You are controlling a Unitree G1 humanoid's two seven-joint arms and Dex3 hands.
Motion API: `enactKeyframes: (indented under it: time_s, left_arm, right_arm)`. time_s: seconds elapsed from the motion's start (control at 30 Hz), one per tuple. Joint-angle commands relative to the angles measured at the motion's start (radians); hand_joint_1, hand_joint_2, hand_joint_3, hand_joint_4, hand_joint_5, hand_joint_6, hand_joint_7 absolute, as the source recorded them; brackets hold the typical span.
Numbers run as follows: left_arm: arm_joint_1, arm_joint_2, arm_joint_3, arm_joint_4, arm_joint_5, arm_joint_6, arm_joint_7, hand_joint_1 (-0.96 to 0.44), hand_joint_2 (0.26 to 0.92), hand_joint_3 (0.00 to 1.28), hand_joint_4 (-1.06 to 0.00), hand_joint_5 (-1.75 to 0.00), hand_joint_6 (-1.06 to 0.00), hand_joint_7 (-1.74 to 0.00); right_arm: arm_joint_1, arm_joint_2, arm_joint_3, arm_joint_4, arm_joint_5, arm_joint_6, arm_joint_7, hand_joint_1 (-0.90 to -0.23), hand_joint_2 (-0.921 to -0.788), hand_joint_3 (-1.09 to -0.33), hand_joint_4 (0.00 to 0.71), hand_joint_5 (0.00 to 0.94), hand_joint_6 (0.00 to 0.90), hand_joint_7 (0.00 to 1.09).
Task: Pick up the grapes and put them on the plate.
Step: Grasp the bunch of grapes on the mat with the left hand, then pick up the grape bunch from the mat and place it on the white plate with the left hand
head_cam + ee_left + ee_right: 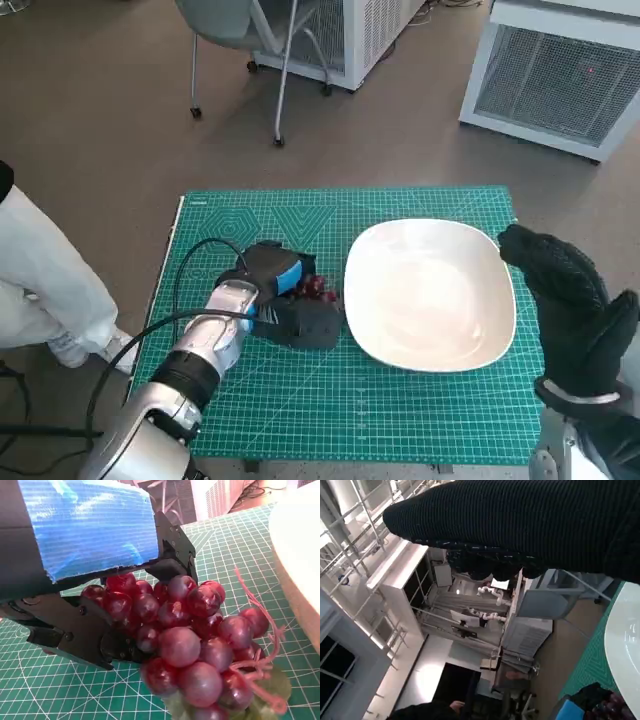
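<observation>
Overhead head view; close wrist views

I find no legible text, label, brand or number in any view. The green cutting mat (300, 400) on the counter carries only white grid lines and geometric patterns, no readable figures.

My left hand (283, 290) is black, a patch of blue tape (90, 525) wrinkled across its back. Behind my fingers (80, 630), which are flat black plates fixed with small round screws, my left forearm (205, 350) runs as a pale silver cylinder with a black collar. A black cable (185, 265) loops beside it. My right hand (565, 300) wears a black knitted glove with fine ribbing, ending at a pale band on the wrist.
</observation>
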Motion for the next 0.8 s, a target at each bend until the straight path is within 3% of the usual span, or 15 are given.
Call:
enactKeyframes:
  time_s: [0.03,0.47,0.8]
  left_arm:
    - [-0.005,0.002,0.000,0.017,-0.009,-0.002,-0.008,0.00,0.921,0.18,-0.46,-1.56,-0.65,-0.98]
    - [-0.005,0.015,0.007,0.000,-0.018,-0.008,-0.006,0.00,0.921,0.18,-0.46,-1.57,-0.65,-0.98]
    - [0.014,0.073,0.044,-0.129,-0.038,0.007,-0.050,0.00,0.920,0.18,-0.45,-1.58,-0.65,-0.97]
  right_arm:
    - [0.008,-0.010,-0.002,0.009,0.001,0.014,0.008,-0.491,-0.921,-0.535,0.477,0.000,0.200,0.55]
    - [0.008,-0.009,-0.002,0.012,0.001,0.010,0.009,-0.491,-0.921,-0.535,0.477,0.000,0.197,0.56]
    - [0.010,-0.006,-0.004,0.017,0.003,0.002,0.012,-0.488,-0.921,-0.537,0.476,0.000,0.195,0.56]
